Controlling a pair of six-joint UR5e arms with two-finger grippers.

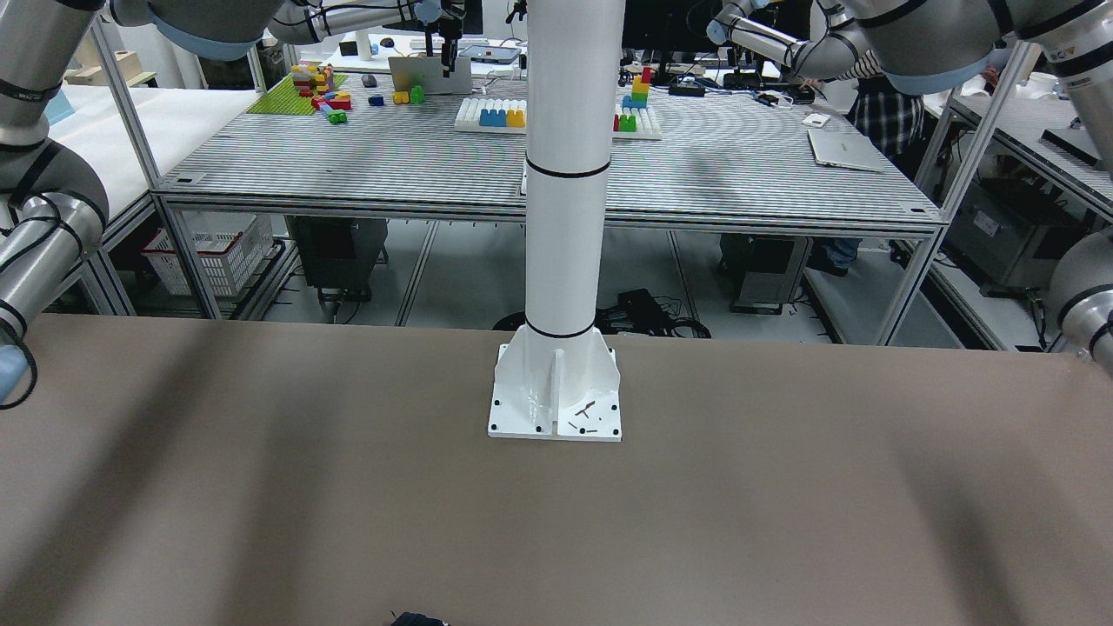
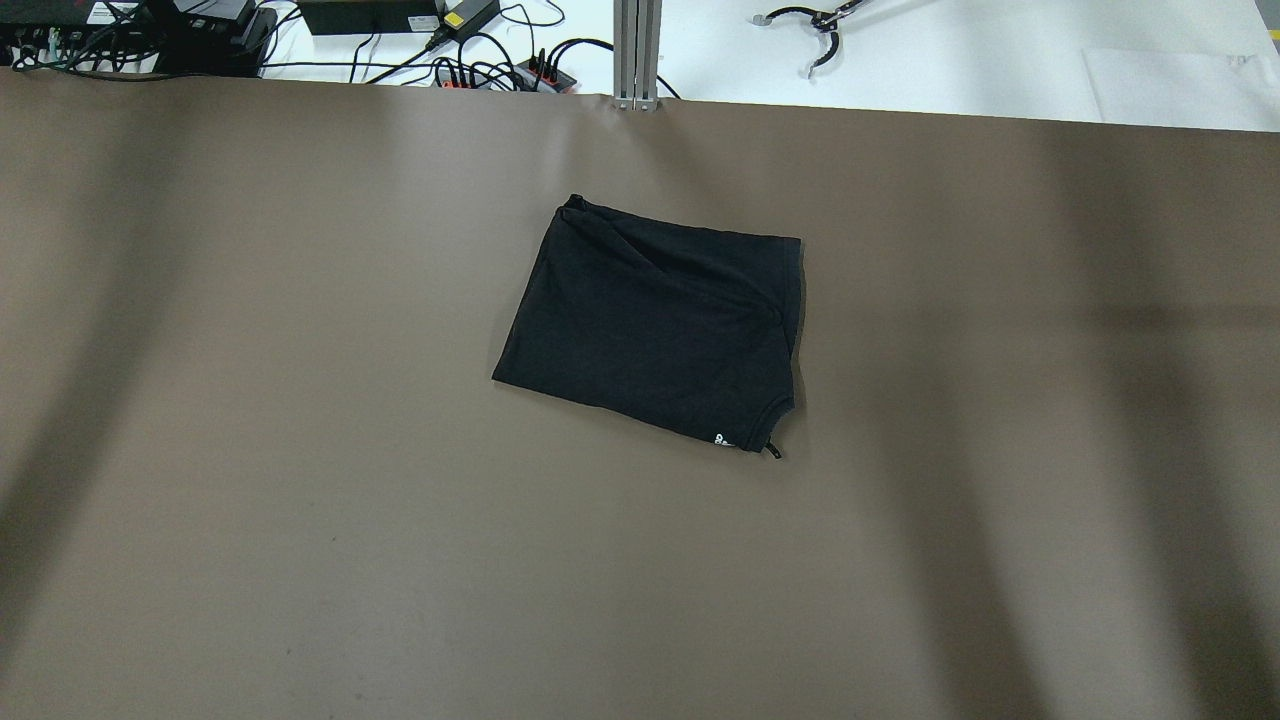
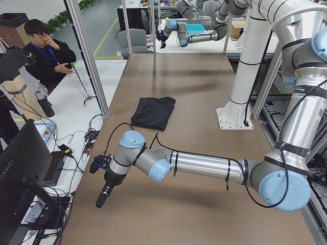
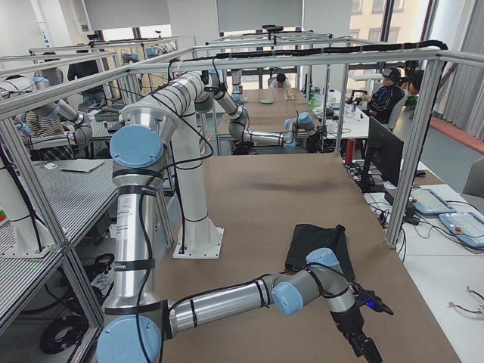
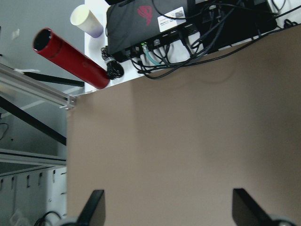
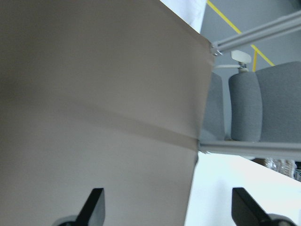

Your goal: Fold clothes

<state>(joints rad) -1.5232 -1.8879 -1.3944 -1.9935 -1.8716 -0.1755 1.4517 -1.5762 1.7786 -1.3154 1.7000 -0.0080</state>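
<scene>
Well apart, the two fingertips of the left gripper [image 5: 169, 209] hang over the bare brown table [image 2: 300, 560] near one corner, gripping nothing. The right gripper [image 6: 168, 207] is spread just as wide (also with nothing between its tips), above the table's edge at the other end. Between them, well apart from both, the black clothes [image 2: 650, 330] lie folded flat, with a small white mark at one corner.

HUAWEI stands on the back of the monitor [image 3: 20, 173]; the clothes' [image 2: 650, 320] white mark [image 2: 722, 438] is unreadable.
</scene>
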